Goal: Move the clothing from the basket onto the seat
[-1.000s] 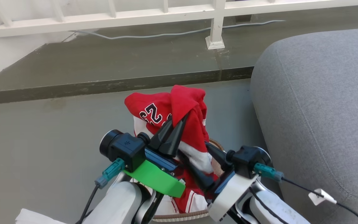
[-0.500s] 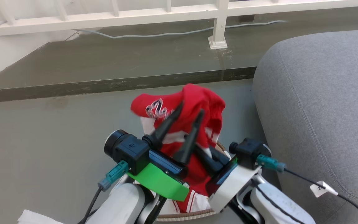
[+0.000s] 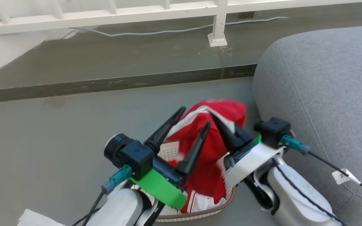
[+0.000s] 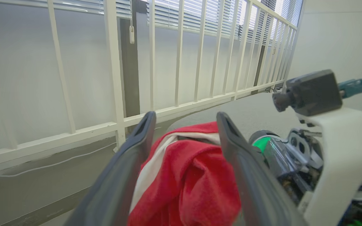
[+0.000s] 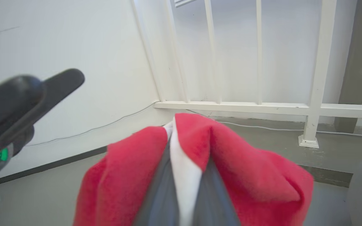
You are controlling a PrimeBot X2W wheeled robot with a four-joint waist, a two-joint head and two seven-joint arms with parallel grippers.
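- Clothing [image 3: 211, 147] — hangs lengthwise from its pinched peak down into the basket [image 3: 168, 150], beside the seat [image 3: 325, 94].
- Right gripper [image 3: 215, 116] clenched on that peak.
- Left gripper [image 3: 195, 116] released — fingers spread apart.

L claw [image 3: 195, 116] spread wide; R claw [image 3: 216, 118] pinched tight.

Nothing legible can be read. In the head view, a white tag [image 3: 342, 176] on a black cable [image 3: 320, 161] at the lower right carries a dark mark, too small and blurred to make out. A black camera block [image 3: 136, 153] at the lower left of centre bears a tiny pale symbol, not a letter or number. The clothing [image 3: 214, 157] at the centre turns plain red cloth and white bands to the cameras.
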